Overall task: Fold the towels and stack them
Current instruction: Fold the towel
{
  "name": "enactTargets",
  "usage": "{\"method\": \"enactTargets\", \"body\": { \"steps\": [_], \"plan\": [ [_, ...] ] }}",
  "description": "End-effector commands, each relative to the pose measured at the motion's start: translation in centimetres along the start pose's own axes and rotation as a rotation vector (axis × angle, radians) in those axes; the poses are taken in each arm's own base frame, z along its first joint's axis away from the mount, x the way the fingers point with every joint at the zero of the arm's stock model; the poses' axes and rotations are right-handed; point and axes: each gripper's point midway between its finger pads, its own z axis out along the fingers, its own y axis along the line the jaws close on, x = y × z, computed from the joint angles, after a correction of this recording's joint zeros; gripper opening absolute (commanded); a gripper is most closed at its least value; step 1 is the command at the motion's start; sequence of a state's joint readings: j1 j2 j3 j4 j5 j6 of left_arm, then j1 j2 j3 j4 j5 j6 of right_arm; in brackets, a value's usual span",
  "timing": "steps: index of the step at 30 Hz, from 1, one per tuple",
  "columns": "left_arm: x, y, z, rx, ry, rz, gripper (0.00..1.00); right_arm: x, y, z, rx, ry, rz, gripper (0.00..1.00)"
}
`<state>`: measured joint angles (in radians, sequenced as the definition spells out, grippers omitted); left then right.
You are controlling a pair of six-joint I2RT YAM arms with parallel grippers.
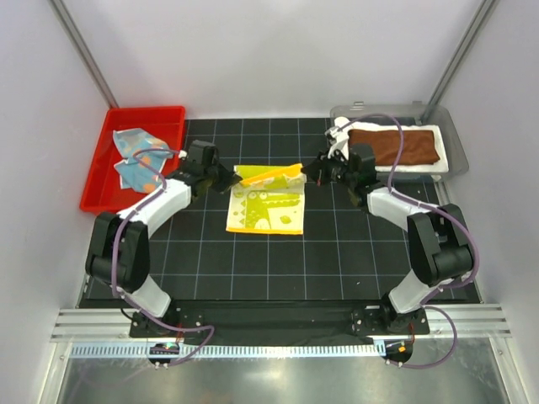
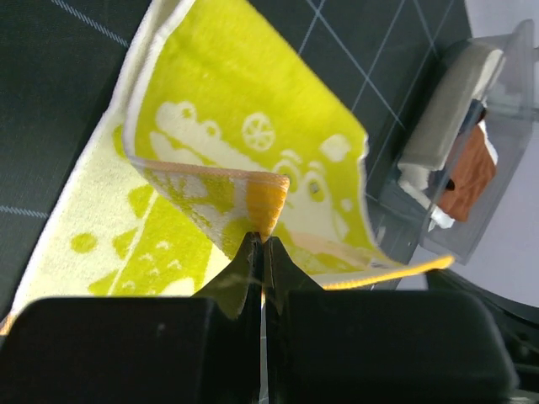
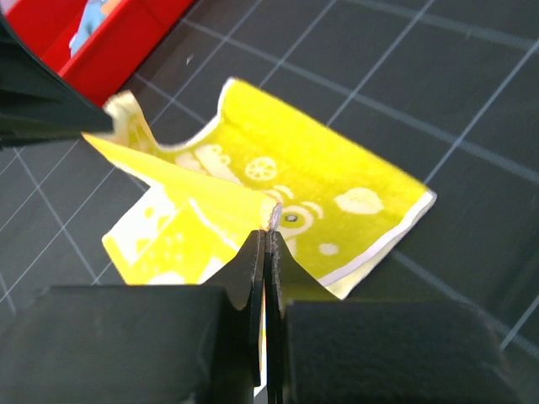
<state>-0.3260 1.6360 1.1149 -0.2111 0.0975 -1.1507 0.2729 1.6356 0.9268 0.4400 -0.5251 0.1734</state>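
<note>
The yellow towel with green cartoon print lies mid-table, its far edge lifted. My left gripper is shut on its far left corner, seen in the left wrist view pinching the towel. My right gripper is shut on the far right corner, seen in the right wrist view on the towel. The rust-brown towel lies on the folded white towel in the clear tray at the far right. The light blue towel with orange spots lies crumpled in the red bin.
The red bin stands at the far left beside the black gridded mat. The clear tray stands at the far right; it also shows in the left wrist view. Frame posts rise at both back corners.
</note>
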Motion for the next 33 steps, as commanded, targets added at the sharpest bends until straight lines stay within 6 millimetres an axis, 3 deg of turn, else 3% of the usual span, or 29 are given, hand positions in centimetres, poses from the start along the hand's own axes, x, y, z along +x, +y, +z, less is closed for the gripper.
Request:
{"method": "enactTargets", "body": {
  "steps": [1, 4, 7, 10, 12, 13, 14, 15, 16, 21, 23, 24, 27, 28, 33],
  "plan": [
    [-1.1, -1.1, -1.5, 0.057, -0.102, 0.001, 0.01, -0.4, 0.5, -1.4, 0.031, -0.039, 0.038, 0.01],
    [1.0, -0.2, -1.7, 0.052, -0.079, 0.028, 0.07, 1.7, 0.9, -2.0, 0.037, -0.006, 0.105, 0.02],
    [3.0, 1.2, -1.5, 0.018, -0.064, 0.093, 0.13, 3.8, 1.4, -2.7, 0.049, 0.032, 0.167, 0.09],
    [5.3, 4.0, -1.9, -0.082, -0.044, 0.169, 0.15, 6.4, 2.1, -3.9, 0.072, 0.144, 0.239, 0.11],
    [6.5, 5.0, -2.3, -0.099, -0.027, 0.193, 0.22, 6.6, 2.5, -4.7, 0.087, 0.164, 0.273, 0.28],
    [6.9, 5.3, -2.5, -0.096, -0.022, 0.205, 0.26, 7.7, 2.4, -5.5, 0.122, 0.216, 0.304, 0.36],
    [7.4, 5.7, -3.1, -0.097, -0.02, 0.219, 0.34, 8.0, 2.4, -6.0, 0.146, 0.234, 0.319, 0.43],
    [7.9, 5.7, -3.6, -0.098, -0.015, 0.243, 0.37, 7.5, 2.6, -6.7, 0.166, 0.226, 0.323, 0.45],
    [8.0, 6.0, -4.1, -0.108, -0.013, 0.273, 0.39, 8.3, 2.2, -7.4, 0.212, 0.25, 0.347, 0.46],
    [6.2, 5.4, -6.8, -0.108, -0.089, 0.354, 0.53, 7.6, 1.9, -9.3, 0.327, 0.269, 0.421, 0.49],
    [5.8, 4.6, -6.6, -0.096, -0.085, 0.438, 0.56, 7.7, 1.7, -9.3, 0.37, 0.298, 0.468, 0.49],
    [5.8, 5.2, -6.5, -0.13, -0.065, 0.463, 0.56, 8.0, 1.8, -9.1, 0.373, 0.313, 0.495, 0.49],
    [5.8, 6.4, -5.5, -0.186, -0.024, 0.535, 0.56, 10.3, 1.9, -8.2, 0.4, 0.417, 0.519, 0.49],
    [6.4, 6.0, -5.1, -0.144, 0.012, 0.536, 0.55, 11.5, 1.8, -7.8, 0.415, 0.467, 0.527, 0.49],
    [6.9, 7.5, -3.5, -0.151, 0.108, 0.563, 0.47, 14.7, 2.1, -6.9, 0.498, 0.539, 0.599, 0.49]
  ]
}}
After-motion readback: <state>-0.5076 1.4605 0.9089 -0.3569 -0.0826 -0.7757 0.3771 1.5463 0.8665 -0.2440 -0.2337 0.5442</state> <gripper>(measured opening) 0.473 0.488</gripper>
